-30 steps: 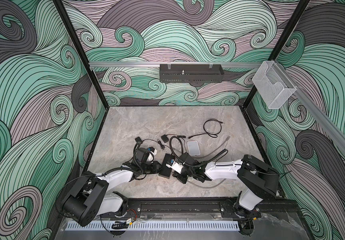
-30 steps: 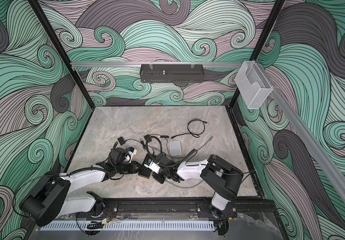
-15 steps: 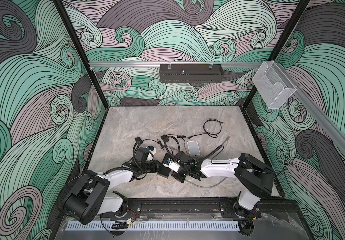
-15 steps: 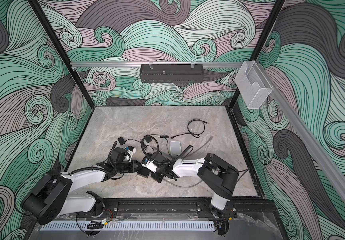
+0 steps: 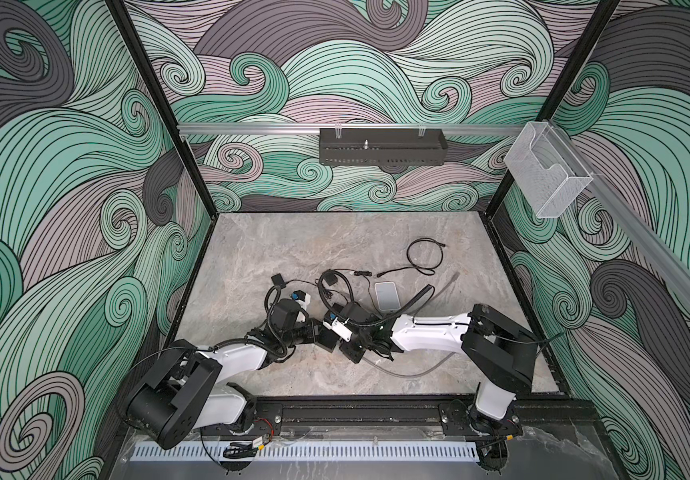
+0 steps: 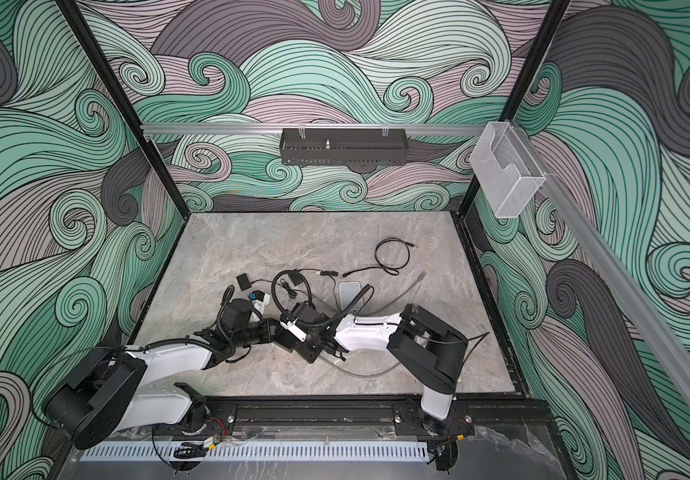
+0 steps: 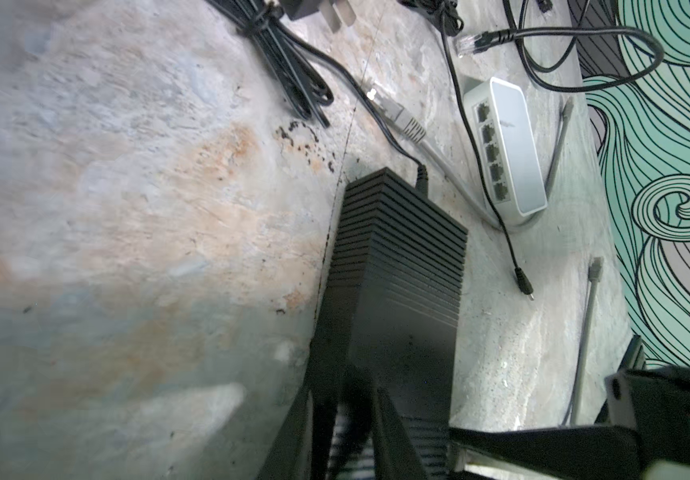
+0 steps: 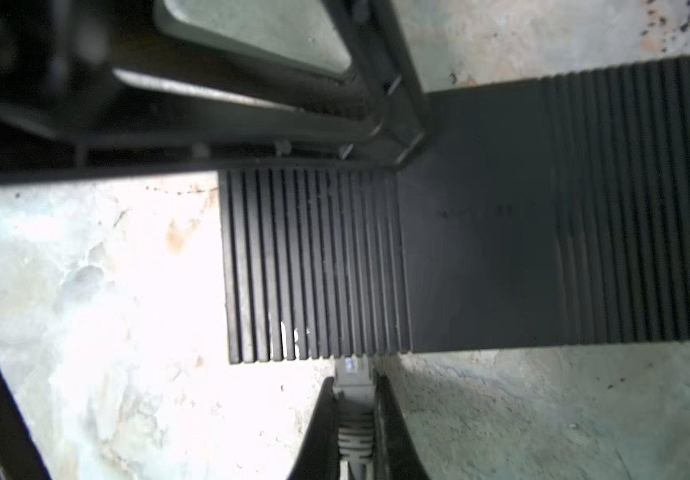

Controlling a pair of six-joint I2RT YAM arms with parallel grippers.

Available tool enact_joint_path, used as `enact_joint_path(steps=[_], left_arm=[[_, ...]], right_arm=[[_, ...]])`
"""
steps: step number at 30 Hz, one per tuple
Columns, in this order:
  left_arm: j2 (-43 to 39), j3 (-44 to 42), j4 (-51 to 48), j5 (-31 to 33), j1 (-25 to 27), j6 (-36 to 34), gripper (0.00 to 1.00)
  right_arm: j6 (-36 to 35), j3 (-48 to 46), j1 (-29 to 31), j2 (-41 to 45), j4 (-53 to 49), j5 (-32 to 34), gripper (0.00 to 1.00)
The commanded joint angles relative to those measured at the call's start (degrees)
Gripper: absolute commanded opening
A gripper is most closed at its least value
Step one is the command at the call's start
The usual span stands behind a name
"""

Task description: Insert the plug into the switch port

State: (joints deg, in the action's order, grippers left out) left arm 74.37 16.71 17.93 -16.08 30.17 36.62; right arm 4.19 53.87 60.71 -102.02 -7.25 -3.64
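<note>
A black ribbed switch [image 7: 397,270] lies low over the table between the two arms in both top views [image 5: 328,341] [image 6: 287,340]. My left gripper [image 7: 347,415] is shut on its near end, one finger along each side. My right gripper [image 8: 353,386] is shut on a grey cable plug [image 8: 353,415]. The plug's tip touches the switch's long side edge [image 8: 318,266]; the port itself is hidden. In a top view the right gripper [image 5: 341,338] reaches in from the right and meets the left gripper [image 5: 314,332]. The plug's grey cable [image 5: 410,370] loops over the table in front of the right arm.
A white five-port switch [image 5: 387,296] [image 7: 509,149] lies just behind the grippers, among black cables and adapters [image 5: 279,279]. A coiled black cable [image 5: 422,257] sits further back. A black tray [image 5: 382,151] and a clear bin [image 5: 545,174] hang on the walls.
The right arm has shifted left, bringing the plug up against the switch. The left arm has held the switch nearly still.
</note>
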Motion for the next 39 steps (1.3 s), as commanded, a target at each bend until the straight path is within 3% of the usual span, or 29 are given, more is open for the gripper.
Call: enact_joint_path(steps=[1,13,18,31,39], left_arm=[[0.8,-3.5,-10.0,-12.8,5.4,2.1,0.23],[0.2,-3.9,-10.7,-12.1,5.7,2.0,0.24],[0.0,-3.6,-11.3,-11.7,5.7,1.6,0.24],[0.8,-3.4,-9.8,-12.2,7.2,2.4,0.24],[0.8,-3.7,-9.4,-12.0,7.6,2.9,0.24]], right_arm=[[5.8,3.2,-0.2,-1.5,22.0,7.1,0.00],[2.3,-3.8,0.7,4.9,31.3,3.7,0.00],[1.3,-3.8,0.8,6.2,29.5,3.7,0.00],[1.2,9.9,0.7,-5.1,20.1,4.0,0.00],[-0.5,12.1,0.7,-2.5,17.4,3.0,0.00]])
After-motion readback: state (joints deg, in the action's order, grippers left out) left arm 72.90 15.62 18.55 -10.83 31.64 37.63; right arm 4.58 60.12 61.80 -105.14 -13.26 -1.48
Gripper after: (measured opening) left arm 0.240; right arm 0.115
